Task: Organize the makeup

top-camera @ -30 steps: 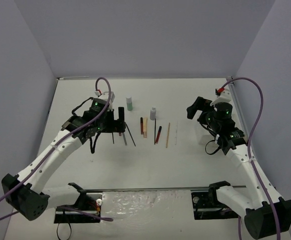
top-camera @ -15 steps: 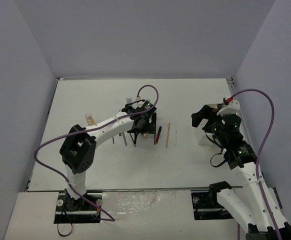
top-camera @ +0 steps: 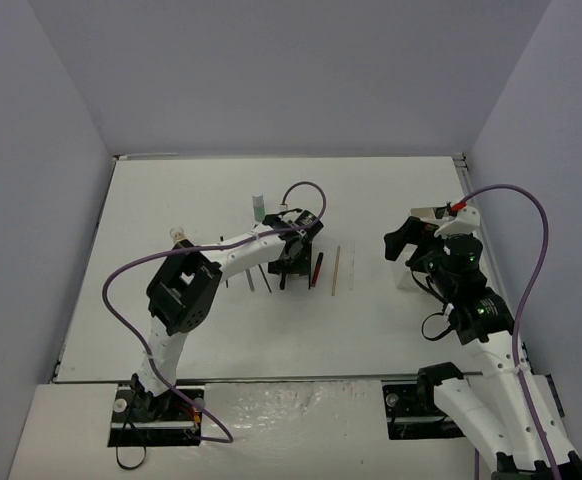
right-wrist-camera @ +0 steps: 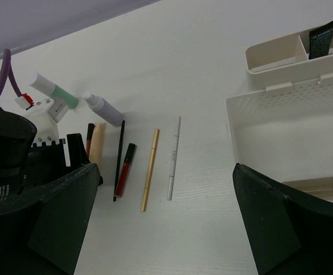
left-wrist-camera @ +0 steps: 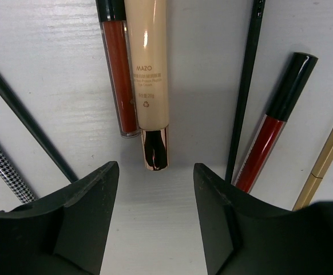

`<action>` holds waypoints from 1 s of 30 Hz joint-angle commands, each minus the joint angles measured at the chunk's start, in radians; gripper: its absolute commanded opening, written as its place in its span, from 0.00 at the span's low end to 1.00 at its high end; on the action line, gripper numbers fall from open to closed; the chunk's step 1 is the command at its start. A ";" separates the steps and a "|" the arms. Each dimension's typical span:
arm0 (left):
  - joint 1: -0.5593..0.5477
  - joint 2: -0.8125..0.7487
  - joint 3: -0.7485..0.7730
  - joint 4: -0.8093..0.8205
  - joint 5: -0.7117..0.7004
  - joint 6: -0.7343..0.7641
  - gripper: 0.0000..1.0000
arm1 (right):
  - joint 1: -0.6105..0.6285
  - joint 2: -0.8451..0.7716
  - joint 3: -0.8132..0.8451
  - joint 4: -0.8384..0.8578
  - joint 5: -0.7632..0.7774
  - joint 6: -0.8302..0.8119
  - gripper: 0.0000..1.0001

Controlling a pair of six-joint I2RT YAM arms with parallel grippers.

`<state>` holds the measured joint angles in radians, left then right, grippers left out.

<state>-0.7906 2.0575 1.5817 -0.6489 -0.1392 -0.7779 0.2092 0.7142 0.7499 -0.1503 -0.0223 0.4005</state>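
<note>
Makeup sticks lie outside the tray; one compartment holds a black tube. Left gripper, right gripper: jaws apart, empty.

A beige concealer tube, copper cap nearest, lies flat against a dark red gloss tube. Roughly parallel alongside lie a thin black pencil, a red black-capped gloss, a gold stick and a white stick. A green-based bottle and a grey bottle stand beyond them.
</note>
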 commanded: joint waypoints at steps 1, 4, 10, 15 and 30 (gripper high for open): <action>-0.002 -0.018 0.064 -0.002 -0.037 -0.025 0.48 | -0.007 -0.013 -0.001 0.041 0.019 -0.014 1.00; -0.002 -0.008 0.067 -0.003 -0.042 -0.029 0.46 | -0.005 -0.019 -0.004 0.038 0.021 -0.016 1.00; -0.002 0.012 0.079 -0.015 -0.045 -0.035 0.39 | -0.007 -0.034 -0.001 0.029 0.060 -0.023 1.00; -0.002 0.021 0.083 -0.021 -0.045 -0.041 0.36 | -0.007 -0.045 -0.004 0.023 0.071 -0.025 1.00; -0.002 0.017 0.065 -0.021 -0.046 -0.058 0.18 | -0.007 -0.047 -0.006 0.017 0.082 -0.026 1.00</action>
<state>-0.7910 2.1098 1.6157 -0.6567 -0.1615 -0.8156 0.2092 0.6671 0.7433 -0.1813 0.0325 0.3885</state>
